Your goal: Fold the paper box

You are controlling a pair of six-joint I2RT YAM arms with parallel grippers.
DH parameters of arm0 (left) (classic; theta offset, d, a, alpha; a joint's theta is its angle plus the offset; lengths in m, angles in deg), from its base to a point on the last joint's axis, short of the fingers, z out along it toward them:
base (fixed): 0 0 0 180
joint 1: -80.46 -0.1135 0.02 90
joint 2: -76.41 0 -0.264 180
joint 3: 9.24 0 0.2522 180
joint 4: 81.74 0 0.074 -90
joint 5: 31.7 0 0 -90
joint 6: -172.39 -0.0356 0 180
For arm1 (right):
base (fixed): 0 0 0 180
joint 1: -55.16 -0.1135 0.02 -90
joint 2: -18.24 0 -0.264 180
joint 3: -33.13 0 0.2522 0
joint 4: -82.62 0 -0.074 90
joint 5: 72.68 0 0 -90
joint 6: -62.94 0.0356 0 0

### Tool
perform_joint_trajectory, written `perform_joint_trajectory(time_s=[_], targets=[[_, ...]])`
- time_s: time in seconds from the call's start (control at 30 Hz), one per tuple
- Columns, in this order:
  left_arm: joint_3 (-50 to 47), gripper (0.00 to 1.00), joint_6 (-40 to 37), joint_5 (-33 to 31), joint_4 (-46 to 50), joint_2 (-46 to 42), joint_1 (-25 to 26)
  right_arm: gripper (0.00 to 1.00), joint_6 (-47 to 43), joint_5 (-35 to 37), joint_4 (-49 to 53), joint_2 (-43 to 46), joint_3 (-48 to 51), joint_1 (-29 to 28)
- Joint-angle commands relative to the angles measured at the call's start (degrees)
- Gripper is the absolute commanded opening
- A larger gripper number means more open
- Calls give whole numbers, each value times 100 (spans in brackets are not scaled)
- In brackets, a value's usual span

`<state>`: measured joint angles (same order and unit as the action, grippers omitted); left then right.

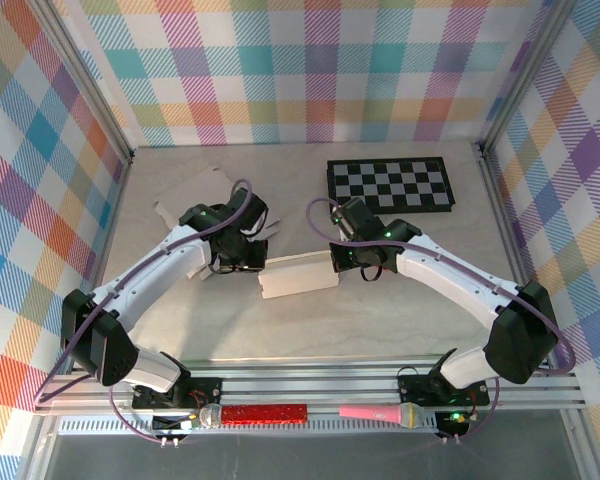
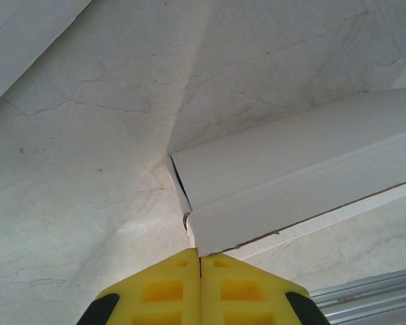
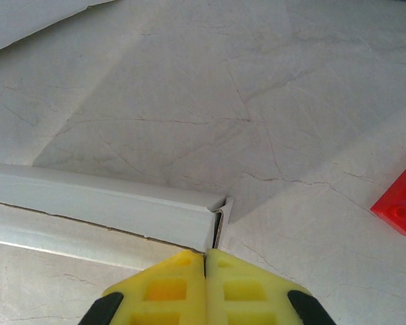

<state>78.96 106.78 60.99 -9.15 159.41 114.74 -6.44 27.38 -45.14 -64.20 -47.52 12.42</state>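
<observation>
The white paper box [image 1: 298,275] lies mid-table as a long, low, partly folded shape. My left gripper [image 1: 252,262] is at its left end and my right gripper [image 1: 335,258] at its right end. In the left wrist view the yellow fingertips [image 2: 200,253] are shut, with the box's [image 2: 298,169] near corner pinched in the seam between them. The right wrist view has that gripper [image 3: 205,253] shut too, with the thin end flap of the box [image 3: 101,203] running down between its tips.
A black-and-white checkerboard [image 1: 388,185] lies at the back right. A flat cardboard sheet [image 1: 185,195] sits at the back left behind the left arm. A red brick [image 3: 400,203] lies right of the box. Two microphones, red [image 1: 265,412] and pink [image 1: 380,412], rest on the front rail.
</observation>
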Motion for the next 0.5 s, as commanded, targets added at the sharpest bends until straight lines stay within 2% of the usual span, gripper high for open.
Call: perform_joint_trajectory(time_s=[0.0,0.47], targets=[[214,0,347,397,123,134,-18,0,104,-157,194,-115,-111,-85],[528,0,535,512,322,402,-62,0,126,-172,228,-115,-130,-85]])
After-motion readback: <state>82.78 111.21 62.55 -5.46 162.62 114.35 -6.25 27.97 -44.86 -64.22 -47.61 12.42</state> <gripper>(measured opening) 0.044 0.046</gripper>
